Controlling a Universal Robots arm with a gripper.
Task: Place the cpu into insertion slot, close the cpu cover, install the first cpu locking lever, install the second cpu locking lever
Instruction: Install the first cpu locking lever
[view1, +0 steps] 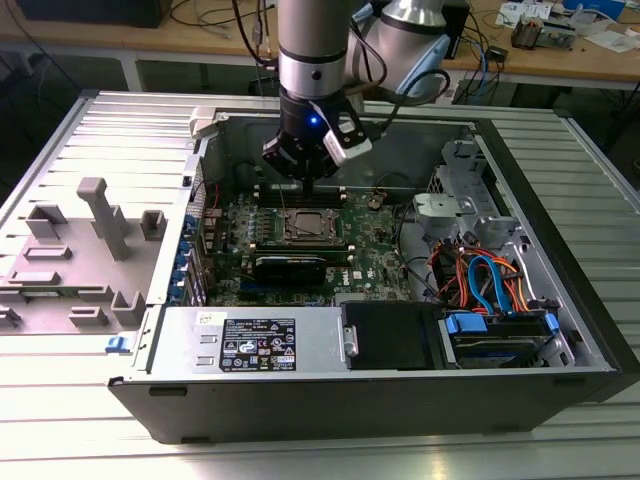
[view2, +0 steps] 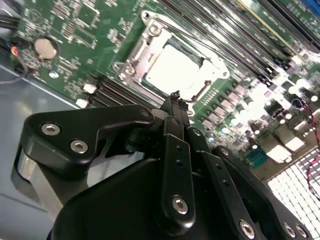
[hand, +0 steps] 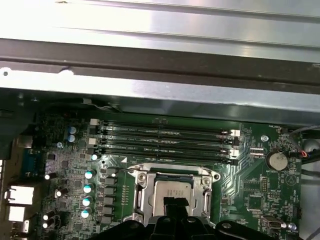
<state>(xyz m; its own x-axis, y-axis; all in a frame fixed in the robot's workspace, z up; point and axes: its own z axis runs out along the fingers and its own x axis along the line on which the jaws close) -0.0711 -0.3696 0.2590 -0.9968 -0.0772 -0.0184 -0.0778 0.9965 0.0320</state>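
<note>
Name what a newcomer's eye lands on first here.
The black gripper hangs inside the open computer case, its fingertips shut just above the cpu. The cpu shines pale against the green board, with the silver cover framing it.

— How is your arm set?
— My arm (view1: 312, 40) stands upright in the exterior view. The wrist (view1: 312, 95) points straight down, and a blue light (view1: 315, 122) glows on it.
— And your gripper?
— My gripper (view1: 308, 180) points down too. In the second wrist view my black fingers (view2: 172, 150) run together to a single tip, pressed against each other with nothing between them.
</note>
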